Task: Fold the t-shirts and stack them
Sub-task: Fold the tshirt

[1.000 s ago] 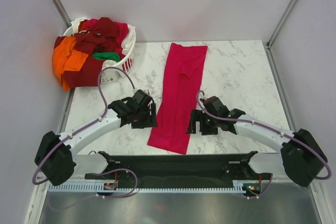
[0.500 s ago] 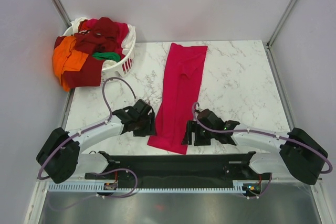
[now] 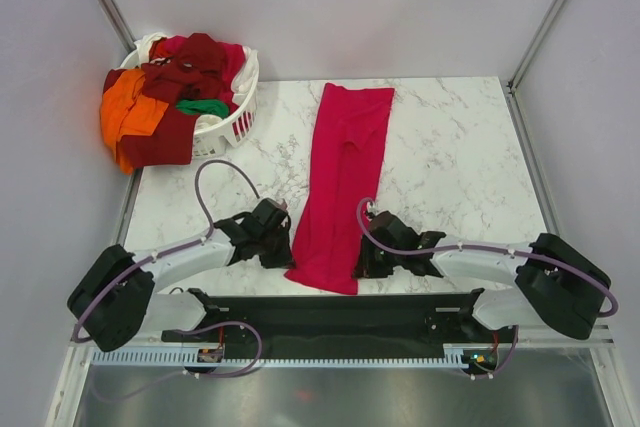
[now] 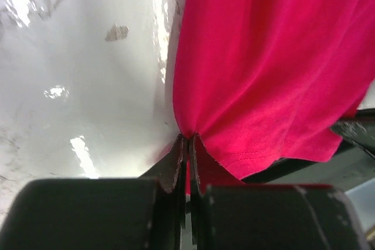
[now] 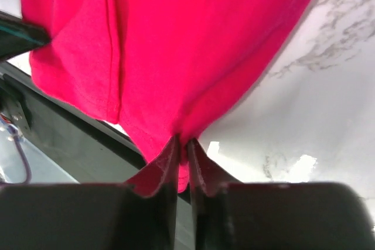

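Tee point(image 3: 340, 182) long axis near-to-far — L tool point(image 4: 187, 141), R tool point(image 5: 182, 143) pinch near hem.

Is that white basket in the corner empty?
No, the basket is heaped with maroon, orange, green and white t-shirts, some hanging over its rim.

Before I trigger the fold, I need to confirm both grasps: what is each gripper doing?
Left gripper: closed, pinching the pink t-shirt at its near left edge.
Right gripper: closed, pinching the same shirt's near right edge.
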You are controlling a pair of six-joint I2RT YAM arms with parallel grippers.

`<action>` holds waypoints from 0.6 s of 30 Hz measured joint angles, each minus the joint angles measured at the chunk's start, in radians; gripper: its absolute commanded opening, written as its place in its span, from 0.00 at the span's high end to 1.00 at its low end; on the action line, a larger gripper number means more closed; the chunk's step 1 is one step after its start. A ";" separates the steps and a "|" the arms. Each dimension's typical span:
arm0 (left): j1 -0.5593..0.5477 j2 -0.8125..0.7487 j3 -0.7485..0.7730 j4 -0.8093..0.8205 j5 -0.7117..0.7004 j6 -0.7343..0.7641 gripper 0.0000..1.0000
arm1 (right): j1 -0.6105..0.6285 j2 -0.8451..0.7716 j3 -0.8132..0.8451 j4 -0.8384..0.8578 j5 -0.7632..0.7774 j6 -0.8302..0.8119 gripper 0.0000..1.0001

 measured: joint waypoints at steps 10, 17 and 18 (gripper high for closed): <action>-0.063 -0.293 -0.138 0.019 0.016 -0.220 0.60 | -0.023 -0.215 -0.001 -0.248 0.211 -0.014 0.28; -0.113 -0.269 -0.154 0.018 0.039 -0.288 0.03 | -0.024 -0.234 -0.006 -0.326 0.238 -0.016 0.07; -0.124 -0.271 -0.156 0.024 0.037 -0.290 0.05 | -0.024 -0.250 -0.014 -0.332 0.238 -0.014 0.08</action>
